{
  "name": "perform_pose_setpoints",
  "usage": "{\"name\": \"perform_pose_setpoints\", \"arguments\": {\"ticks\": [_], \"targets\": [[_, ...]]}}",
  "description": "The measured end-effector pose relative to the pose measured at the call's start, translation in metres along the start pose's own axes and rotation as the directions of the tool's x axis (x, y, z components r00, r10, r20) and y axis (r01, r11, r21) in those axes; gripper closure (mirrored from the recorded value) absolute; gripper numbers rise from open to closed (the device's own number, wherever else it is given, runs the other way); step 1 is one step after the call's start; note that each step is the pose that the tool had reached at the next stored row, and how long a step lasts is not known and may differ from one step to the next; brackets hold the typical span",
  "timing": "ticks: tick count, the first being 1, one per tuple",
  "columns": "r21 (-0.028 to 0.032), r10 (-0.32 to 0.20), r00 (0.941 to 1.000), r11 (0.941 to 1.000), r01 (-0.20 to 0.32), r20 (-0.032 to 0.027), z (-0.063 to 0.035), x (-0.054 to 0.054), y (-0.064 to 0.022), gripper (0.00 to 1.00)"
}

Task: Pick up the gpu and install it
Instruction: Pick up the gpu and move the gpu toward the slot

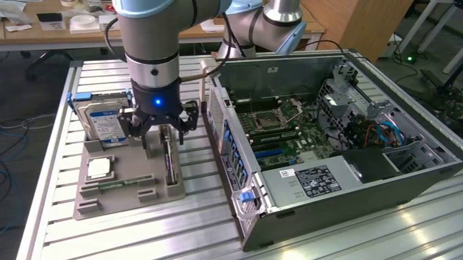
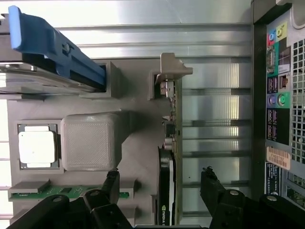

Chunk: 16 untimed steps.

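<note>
While the hand [image 1: 160,134] hangs over the grey holder [image 1: 108,203] on the counter [image 1: 181,233], its two fingers [image 2: 112,180] stand wide apart, gripping nothing, with the gpu [image 2: 169,143] standing on its edge in the holder directly beneath and between them, a clear gap on either side. Beyond one finger sit the hard drive [image 1: 105,123] with its blue rail [image 2: 52,43], the processor chip [image 2: 37,147] and the green memory stick [image 2: 57,193] in the same holder, and beyond the other finger lies the open computer case [image 1: 326,146], just beside the holder
</note>
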<state>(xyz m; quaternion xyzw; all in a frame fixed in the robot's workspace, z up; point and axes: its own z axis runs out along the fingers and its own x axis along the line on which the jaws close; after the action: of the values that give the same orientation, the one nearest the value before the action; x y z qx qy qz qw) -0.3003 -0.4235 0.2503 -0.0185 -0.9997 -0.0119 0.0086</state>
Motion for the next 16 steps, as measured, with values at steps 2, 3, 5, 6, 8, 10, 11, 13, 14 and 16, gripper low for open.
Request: {"name": "perform_pose_setpoints", "arguments": {"ticks": [2,3,5,6,8,10,11,13,14,16], "targets": [[0.0006,0.000,1.0000,1.0000,0.000,0.0021,0.0030,0.000,-0.0005,0.22],[0.0006,0.000,1.0000,1.0000,0.000,0.0026,0.0047,0.000,-0.0008,0.22],[0.0006,-0.002,1.0000,1.0000,0.002,0.0026,0.0083,0.000,-0.0019,0.22],[0.0007,-0.004,1.0000,1.0000,0.004,0.0025,0.0101,0.000,-0.0021,0.22],[0.0008,-0.014,0.9999,0.9999,0.014,0.0024,0.0139,0.000,-0.0025,0.22],[0.0010,-0.020,0.9998,0.9998,0.020,0.0021,0.0174,0.000,-0.0028,0.22],[0.0010,-0.021,0.9998,0.9998,0.021,0.0021,0.0192,-0.001,-0.0028,0.22],[0.0010,-0.021,0.9998,0.9998,0.021,0.0020,0.0227,-0.001,-0.0029,0.22],[0.0011,-0.021,0.9998,0.9998,0.021,0.0021,0.0247,-0.001,-0.0030,0.22],[0.0011,-0.021,0.9998,0.9998,0.021,0.0021,0.0283,-0.001,-0.0031,0.22]]}}
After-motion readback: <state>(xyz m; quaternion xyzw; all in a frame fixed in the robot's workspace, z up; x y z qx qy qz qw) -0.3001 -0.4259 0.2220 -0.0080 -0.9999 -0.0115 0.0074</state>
